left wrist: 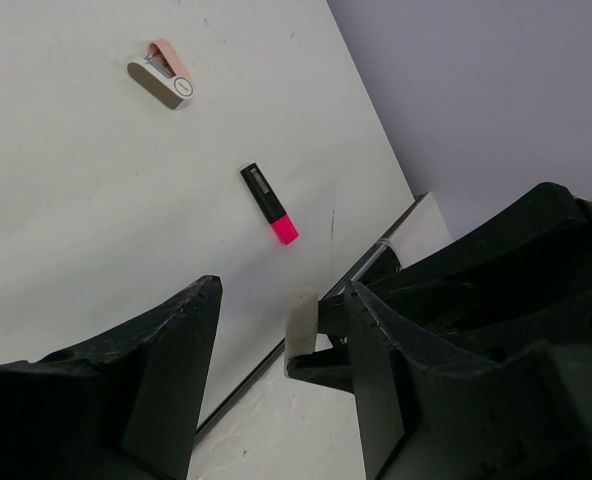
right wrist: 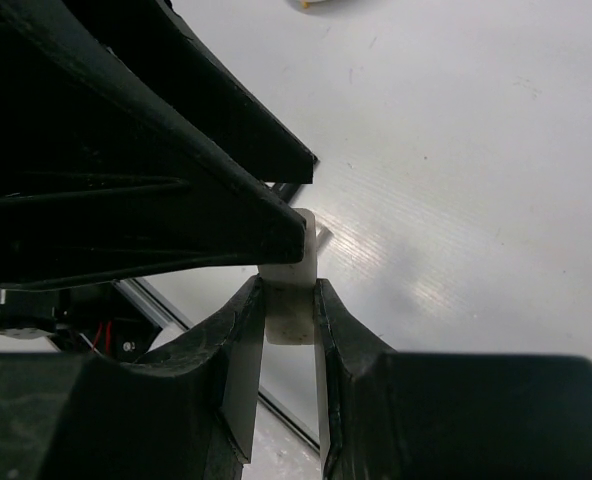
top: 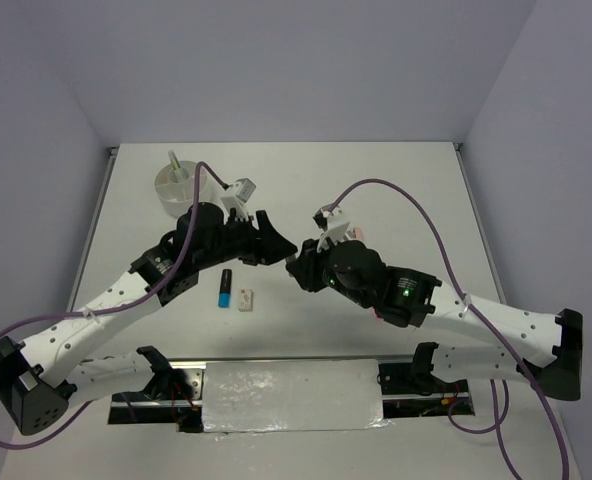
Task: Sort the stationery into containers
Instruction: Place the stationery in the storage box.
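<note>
My right gripper (top: pixel 298 263) is shut on a small white eraser (right wrist: pixel 292 302) and holds it upright above the table. My left gripper (top: pixel 276 246) is open, and its fingers straddle that eraser (left wrist: pixel 301 322), which stands close to the right-hand finger (left wrist: pixel 396 370). The left finger (right wrist: pixel 176 190) shows just above the right gripper (right wrist: pixel 289 287). The white cup (top: pixel 179 186) at the back left holds a thin yellow-green stick (top: pixel 174 160). A blue-and-black marker (top: pixel 223 288) and a small tan-and-white eraser (top: pixel 245 297) lie near the left arm. A pink highlighter (left wrist: pixel 270 204) lies on the table.
A pink-and-white stapler (left wrist: pixel 162 77) lies beyond the highlighter in the left wrist view. A shiny white plate (top: pixel 291 396) sits between the arm bases at the near edge. Grey walls close in the table on three sides.
</note>
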Robot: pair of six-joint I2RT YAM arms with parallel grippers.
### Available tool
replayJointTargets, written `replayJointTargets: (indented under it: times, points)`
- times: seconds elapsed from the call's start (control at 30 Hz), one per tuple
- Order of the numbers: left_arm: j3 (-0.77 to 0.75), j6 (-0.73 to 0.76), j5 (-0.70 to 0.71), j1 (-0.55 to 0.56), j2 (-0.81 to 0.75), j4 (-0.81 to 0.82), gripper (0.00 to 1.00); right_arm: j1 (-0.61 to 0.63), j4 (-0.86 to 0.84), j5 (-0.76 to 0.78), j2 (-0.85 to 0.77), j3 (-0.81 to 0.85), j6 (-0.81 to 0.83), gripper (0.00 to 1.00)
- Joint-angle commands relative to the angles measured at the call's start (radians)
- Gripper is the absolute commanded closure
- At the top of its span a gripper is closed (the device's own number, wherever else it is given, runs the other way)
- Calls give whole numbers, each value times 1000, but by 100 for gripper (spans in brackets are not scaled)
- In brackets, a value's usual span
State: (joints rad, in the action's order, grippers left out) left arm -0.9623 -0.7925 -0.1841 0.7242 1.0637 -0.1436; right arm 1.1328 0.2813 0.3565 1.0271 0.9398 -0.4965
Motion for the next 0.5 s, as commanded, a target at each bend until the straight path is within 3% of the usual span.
replayJointTargets:
  times: [0.0, 0.17, 0.47]
  points:
    - [-49, 1, 2, 6, -28, 26, 35, 5, -28, 24, 2, 37, 7, 91]
    - [-32, -10, -32, 6, -19, 42, 40, 5, -40, 26, -1, 46, 16, 91]
    - [-9, -36, -92, 7, -1, 95, 64, 5, -45, 55, 30, 79, 38, 91]
